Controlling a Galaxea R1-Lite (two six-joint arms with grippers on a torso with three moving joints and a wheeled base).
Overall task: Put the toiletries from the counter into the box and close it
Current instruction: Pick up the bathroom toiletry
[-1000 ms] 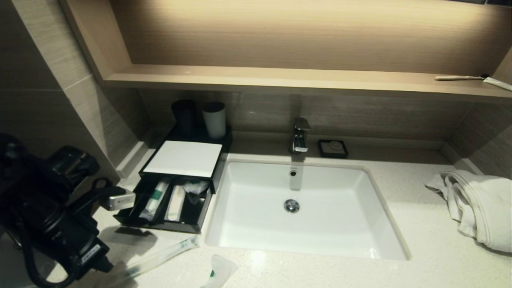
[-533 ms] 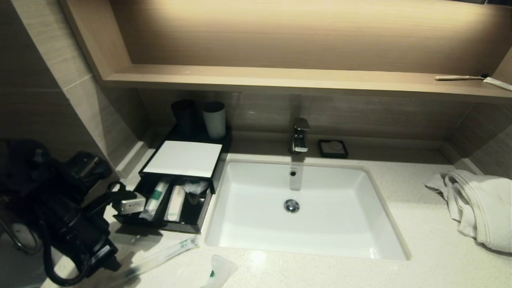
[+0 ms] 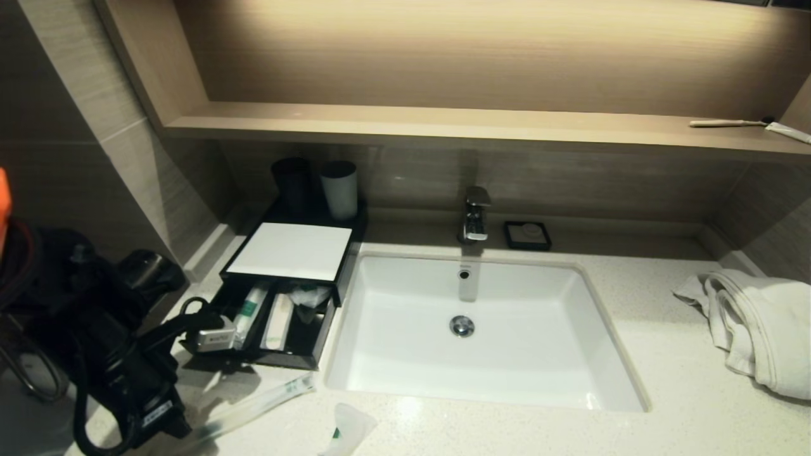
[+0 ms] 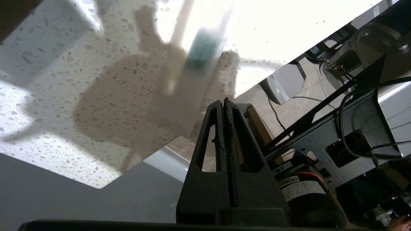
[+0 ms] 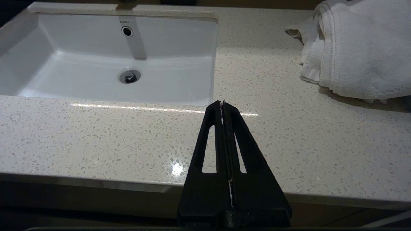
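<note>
Left wrist view shows the left claw (image 4: 223,102) pressed closed, seemingly empty, near a clear packet (image 4: 186,73) on the counter (image 4: 64,96).

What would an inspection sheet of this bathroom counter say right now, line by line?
Surface: speckled cream counter with a white basin.
Job's things: black box, drawer open with packets inside; one long clear packet and a small white sachet lie on the counter in front.
Clutter: white towel, soap dish, two cups behind the box, toothbrush on the wooden shelf.
Grippers: left gripper shut and empty, near the packet's end by the counter's edge; right gripper shut, empty, parked at the counter's front edge.
Cables: black cables loop along the left arm.
Surroundings: faucet, tiled walls.
</note>
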